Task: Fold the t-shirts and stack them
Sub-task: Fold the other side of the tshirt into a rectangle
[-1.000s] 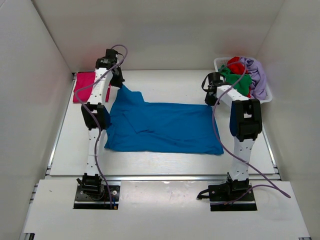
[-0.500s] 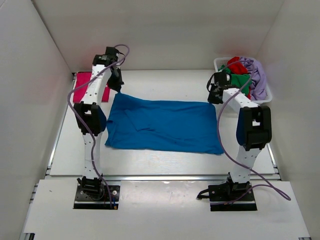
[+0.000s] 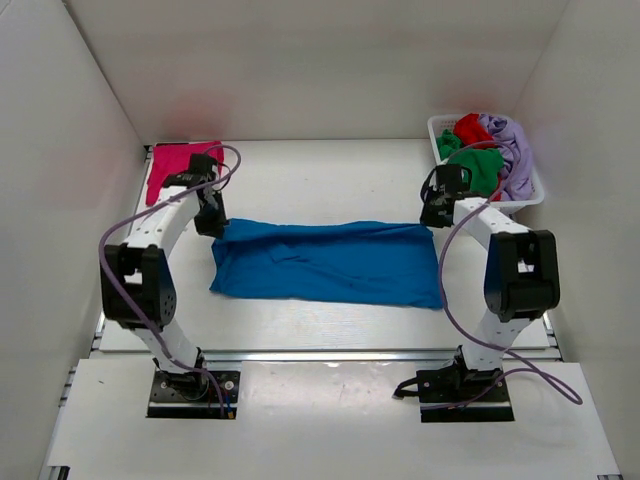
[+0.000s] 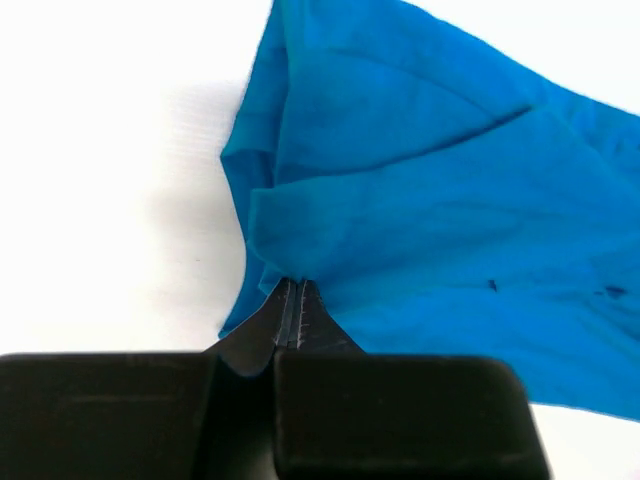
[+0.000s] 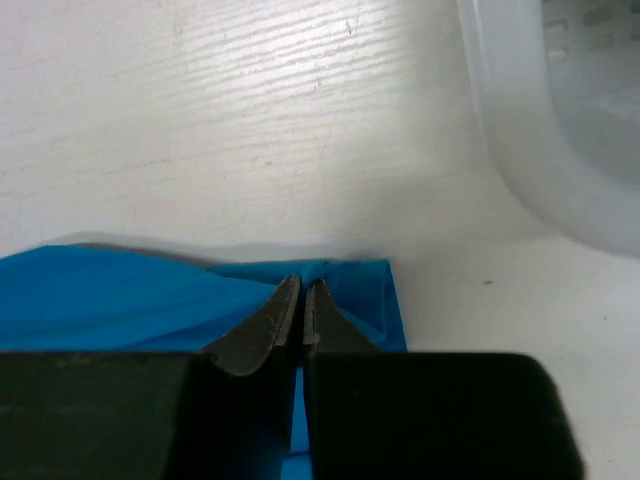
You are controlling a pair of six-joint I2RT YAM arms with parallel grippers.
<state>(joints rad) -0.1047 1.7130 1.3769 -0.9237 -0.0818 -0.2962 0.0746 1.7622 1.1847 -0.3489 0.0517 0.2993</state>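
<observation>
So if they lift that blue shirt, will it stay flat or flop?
Probably flop: the blue t-shirt creases and bunches where the left gripper pinches it. It looks thin, so likely light, and should sag between that and the right gripper.

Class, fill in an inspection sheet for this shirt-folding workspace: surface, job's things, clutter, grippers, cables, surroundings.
Surface: white table, flat.
Job's things: blue t-shirt lies as a wide band mid-table; pink t-shirt far left; green t-shirt, red t-shirt and lavender t-shirt heaped in the white basket.
Clutter: nothing seen.
Grippers: left gripper and right gripper each shut on a far corner of the blue t-shirt.
Cables: purple cables loop along both arms.
Surroundings: white walls.
</observation>
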